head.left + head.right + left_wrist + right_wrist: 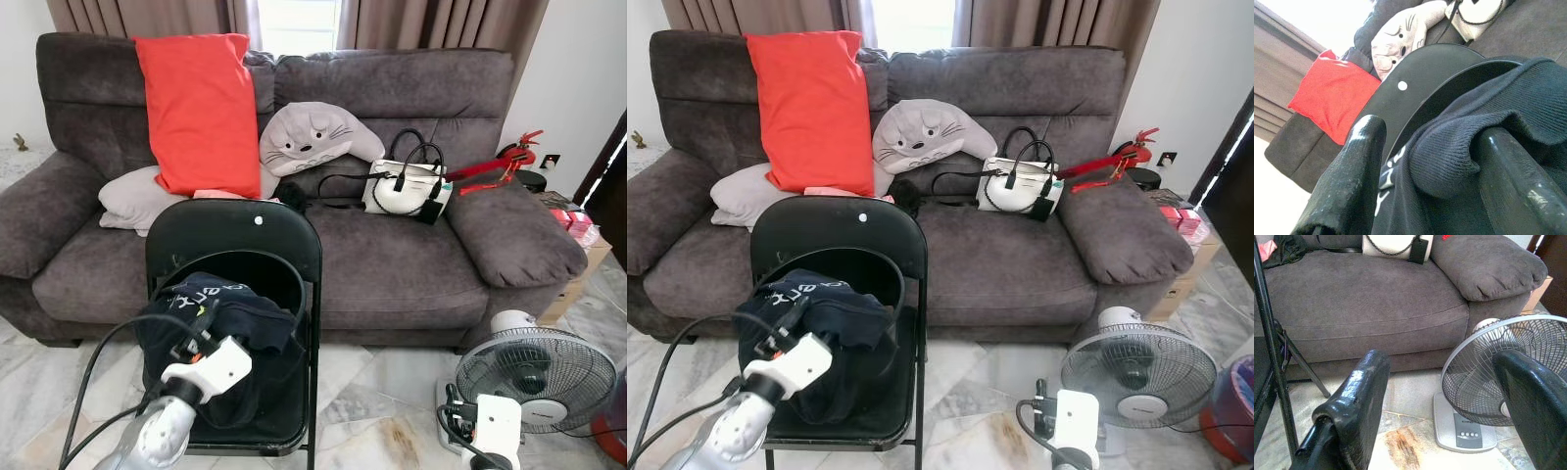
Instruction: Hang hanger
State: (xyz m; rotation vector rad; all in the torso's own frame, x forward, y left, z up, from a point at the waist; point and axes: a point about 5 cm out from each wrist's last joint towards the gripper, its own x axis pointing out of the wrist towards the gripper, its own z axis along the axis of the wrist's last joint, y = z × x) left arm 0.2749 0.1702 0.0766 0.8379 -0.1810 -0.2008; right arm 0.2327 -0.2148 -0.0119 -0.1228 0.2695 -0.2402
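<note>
A dark navy garment point(220, 318) with pale lettering lay bunched in and over a round black tub on a black folding chair point(240, 240), heaped against the chair's left side; no hanger could be made out on it. The left gripper point(1440, 171) was at the garment, its two fingers point(1359, 161) spread apart with a thick fold of the knit fabric between them, not clenched. The right gripper point(1449, 411) hung low above the marble floor point(372, 392), fingers wide apart and holding nothing, near a white floor fan point(534, 372) at the sofa's right front corner. Behind the chair stood a grey sofa point(392, 255) carrying a red pillow point(201, 108), a grey plush cushion point(313, 137) and a white handbag point(407, 186).
</note>
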